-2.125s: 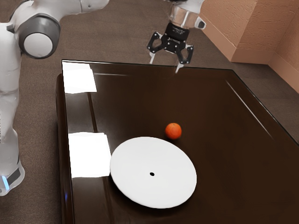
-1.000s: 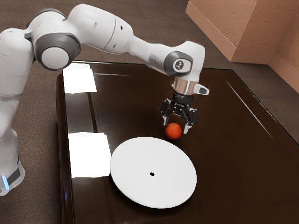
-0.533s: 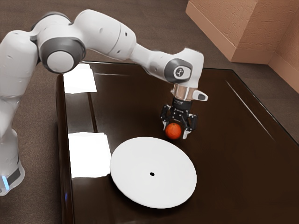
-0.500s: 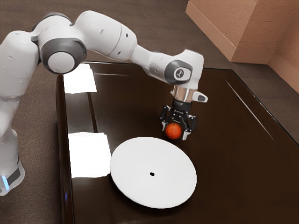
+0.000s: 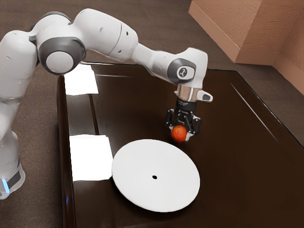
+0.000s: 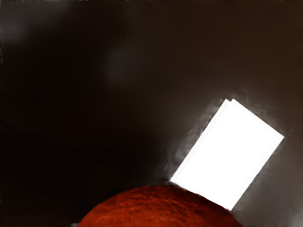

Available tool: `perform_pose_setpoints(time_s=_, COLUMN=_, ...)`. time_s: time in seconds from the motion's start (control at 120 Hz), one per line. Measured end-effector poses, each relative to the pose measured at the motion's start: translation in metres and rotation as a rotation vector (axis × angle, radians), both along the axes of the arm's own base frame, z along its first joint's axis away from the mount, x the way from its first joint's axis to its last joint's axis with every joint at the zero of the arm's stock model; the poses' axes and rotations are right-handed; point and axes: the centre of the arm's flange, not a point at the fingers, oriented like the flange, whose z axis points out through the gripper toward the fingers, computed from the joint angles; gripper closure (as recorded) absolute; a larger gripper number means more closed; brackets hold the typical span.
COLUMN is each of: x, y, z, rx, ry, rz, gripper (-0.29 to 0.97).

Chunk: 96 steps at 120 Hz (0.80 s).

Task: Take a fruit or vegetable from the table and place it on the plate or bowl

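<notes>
A small orange fruit point(image 5: 179, 134) rests on the dark glossy table point(image 5: 237, 142), just beyond the far rim of a round white plate point(image 5: 137, 164). My black gripper point(image 5: 180, 133) points straight down over the fruit, with its fingers pressed in on both sides, shut on it. The arm reaches in from the exterior view's left. In the wrist view the orange fruit point(image 6: 161, 208) bulges up close under my hand, with dark table around it.
Two bright white reflections point(image 5: 80, 80) point(image 5: 90, 156) lie on the table's side toward the exterior view's left; one white reflection point(image 6: 227, 151) shows near the fruit in the wrist view. A tan wall point(image 5: 247, 28) stands beyond the table's far right corner.
My hand came down from high above the table's far edge onto the fruit. In the last half second the fingers drew in against it. The fruit has shifted slightly to the exterior view's right, and the plate has stayed put.
</notes>
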Motion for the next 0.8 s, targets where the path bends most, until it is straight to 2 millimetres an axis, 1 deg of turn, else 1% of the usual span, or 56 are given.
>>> perform_pose_setpoints(time_s=0.05, x=-0.005, y=-0.001, z=0.025, rx=-0.003, ry=-0.036, rz=0.001, gripper=0.46)
perform_pose_setpoints(time_s=0.075, x=-0.009, y=-0.004, z=0.041, rx=-0.006, ry=-0.059, rz=-0.002, gripper=0.46)
perform_pose_setpoints(time_s=0.117, x=-0.017, y=-0.010, z=0.061, rx=-0.012, ry=-0.084, rz=-0.007, gripper=0.46)
perform_pose_setpoints(time_s=0.15, x=-0.031, y=-0.019, z=0.081, rx=-0.023, ry=-0.104, rz=-0.016, gripper=0.46)
perform_pose_setpoints(time_s=0.192, x=-0.052, y=-0.037, z=0.103, rx=-0.029, ry=-0.125, rz=-0.039, gripper=0.45)
perform_pose_setpoints(time_s=0.283, x=-0.105, y=-0.079, z=0.136, rx=-0.044, ry=-0.143, rz=-0.096, gripper=0.45)
perform_pose_setpoints(time_s=0.333, x=-0.135, y=-0.098, z=0.148, rx=-0.045, ry=-0.147, rz=-0.121, gripper=0.45)
perform_pose_setpoints(time_s=0.358, x=-0.148, y=-0.108, z=0.152, rx=-0.045, ry=-0.146, rz=-0.132, gripper=0.45)
perform_pose_setpoints(time_s=0.425, x=-0.173, y=-0.136, z=0.160, rx=-0.035, ry=-0.143, rz=-0.155, gripper=0.45)
perform_pose_setpoints(time_s=0.483, x=-0.188, y=-0.161, z=0.163, rx=-0.023, ry=-0.136, rz=-0.168, gripper=0.45)
perform_pose_setpoints(time_s=0.517, x=-0.193, y=-0.169, z=0.164, rx=-0.018, ry=-0.130, rz=-0.163, gripper=0.45)
perform_pose_setpoints(time_s=0.6, x=-0.200, y=-0.176, z=0.164, rx=-0.011, ry=-0.113, rz=-0.128, gripper=0.44)
perform_pose_setpoints(time_s=0.717, x=-0.198, y=-0.176, z=0.160, rx=-0.004, ry=-0.082, rz=-0.068, gripper=0.44)
perform_pose_setpoints(time_s=0.767, x=-0.200, y=-0.178, z=0.162, rx=-0.007, ry=-0.077, rz=-0.050, gripper=0.31)
perform_pose_setpoints(time_s=0.8, x=-0.201, y=-0.178, z=0.163, rx=-0.010, ry=-0.074, rz=-0.037, gripper=0.25)
